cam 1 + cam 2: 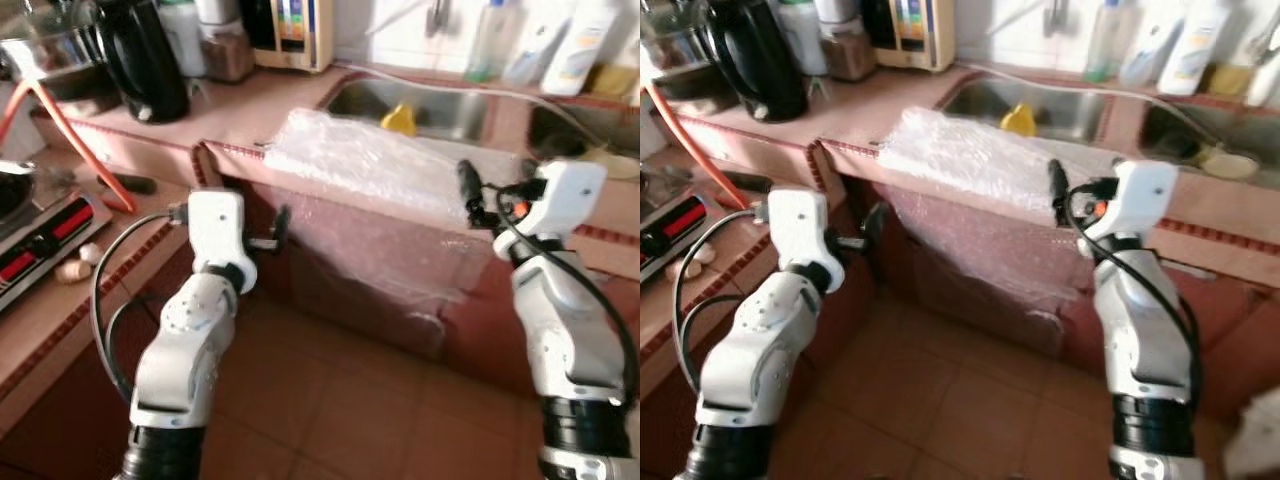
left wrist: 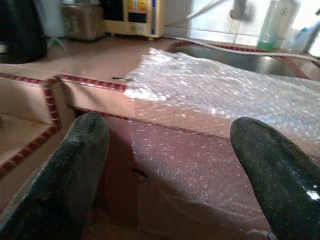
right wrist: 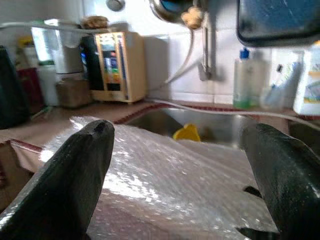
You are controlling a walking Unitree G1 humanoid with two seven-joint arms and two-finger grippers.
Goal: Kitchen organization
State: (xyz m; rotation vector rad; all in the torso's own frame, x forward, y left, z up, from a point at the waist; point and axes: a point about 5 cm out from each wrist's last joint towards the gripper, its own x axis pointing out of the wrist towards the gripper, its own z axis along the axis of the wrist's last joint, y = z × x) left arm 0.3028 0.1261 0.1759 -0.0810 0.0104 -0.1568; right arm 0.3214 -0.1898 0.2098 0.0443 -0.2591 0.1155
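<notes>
while both arms were raised toward the front edge of the desk (image 1: 250, 115), a sheet of bubble wrap (image 1: 350, 155) lay draped over that edge, its upper part spread on the top just in front of the sink (image 1: 440, 110) and its lower part hanging down the cabinet face toward the floor (image 1: 330, 400). it looked like the piece of clutter to be cleared in tidying this kitchen, and it hung that way simply because it overran the ledge.

the left gripper (image 2: 167, 150) was held low and near, pointed at the hanging part of the sheet, its jaws spread wide with nothing between them. the right gripper (image 3: 177, 165) was higher and to the right, just beside the sheet's top edge near the sink, its jaws likewise wide apart and holding nothing. the two heights probably suited a two-handed take: one on the top fold, one on the drape, so the floppy film would not slide off.

a yellow object (image 1: 400, 120) sat in the sink. on the far left stood a black kettle (image 1: 140, 60) and, beside it, a cream-coloured appliance (image 1: 295, 35) against the wall; bottles (image 1: 560, 45) lined the far right behind the sink. a stove (image 1: 40, 225) sat on the lower surface at the near left, with an orange hose (image 1: 80, 150) running across it.
</notes>
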